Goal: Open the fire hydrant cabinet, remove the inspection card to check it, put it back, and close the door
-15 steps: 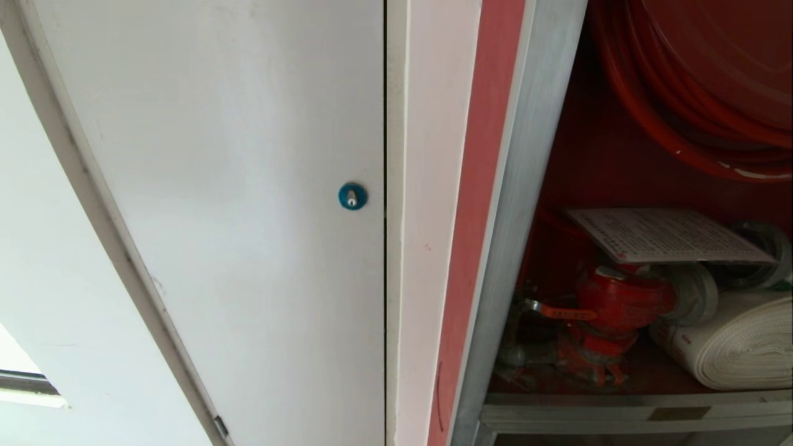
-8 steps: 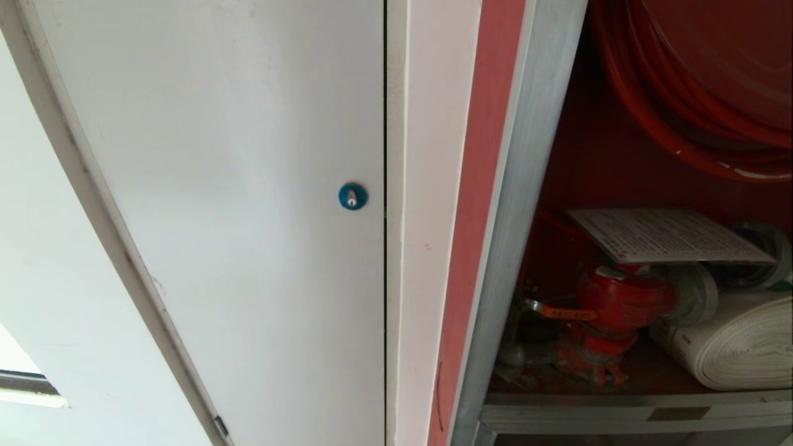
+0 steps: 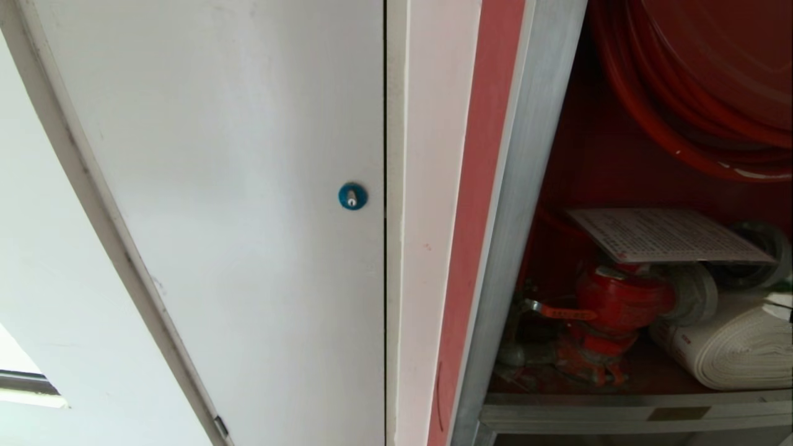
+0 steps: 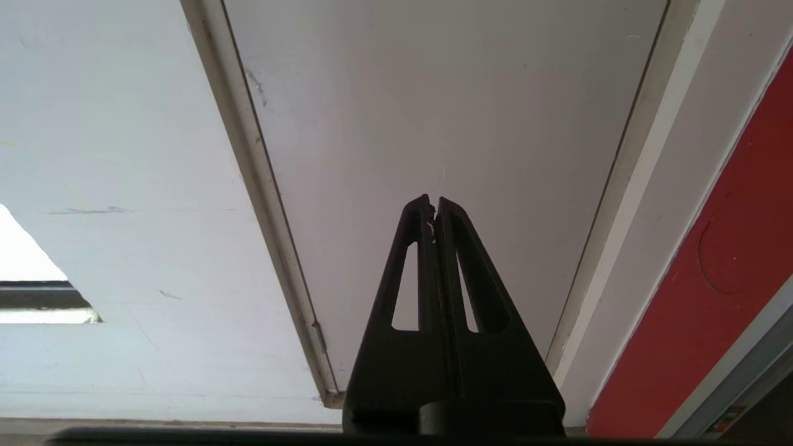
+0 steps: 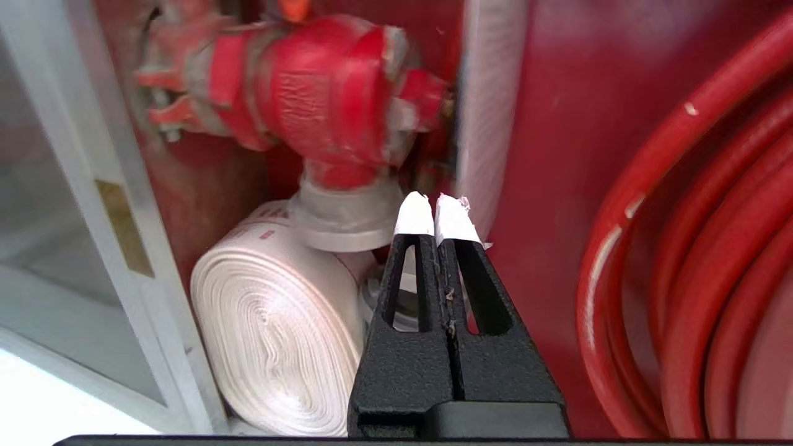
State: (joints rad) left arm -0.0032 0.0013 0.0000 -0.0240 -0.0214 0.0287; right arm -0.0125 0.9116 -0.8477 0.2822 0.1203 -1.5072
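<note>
head view: faces white panel door (image 3: 248, 186), open fire hydrant cabinet (image 3: 526, 186) at right.
right wrist view: close inside it; both show red valve (image 5: 322, 93).

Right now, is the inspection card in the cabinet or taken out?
In. The inspection card lies flat inside the fire hydrant cabinet, above the red valve; the right gripper is shut on nothing.

White panel door (image 3: 248, 217) with blue lock (image 3: 352, 196); pale wall (image 3: 37, 248) beside.
</note>
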